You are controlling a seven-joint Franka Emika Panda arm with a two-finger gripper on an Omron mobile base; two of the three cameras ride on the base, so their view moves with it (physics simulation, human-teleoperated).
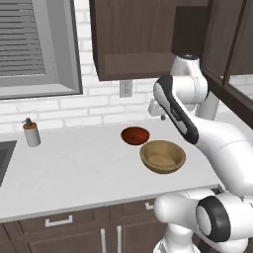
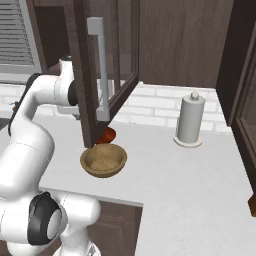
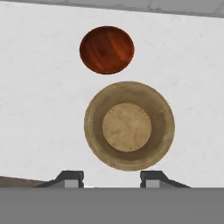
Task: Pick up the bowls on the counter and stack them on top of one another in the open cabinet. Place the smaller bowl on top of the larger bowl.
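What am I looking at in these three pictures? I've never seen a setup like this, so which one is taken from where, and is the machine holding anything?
It is a computer-rendered kitchen with a white robot arm on a mobile base. Two pictures come from cameras on the base, behind the arm to its left and right. The third looks down from the hand itself; the dark tips at its bottom belong to the gripper, which is open and holds nothing. On the white counter sit a small red-brown bowl and a larger tan wooden bowl, close together, both empty. A soap dispenser stands near the sink, a paper towel roll farther right. Above hangs a dark wooden cabinet, its door swung open.
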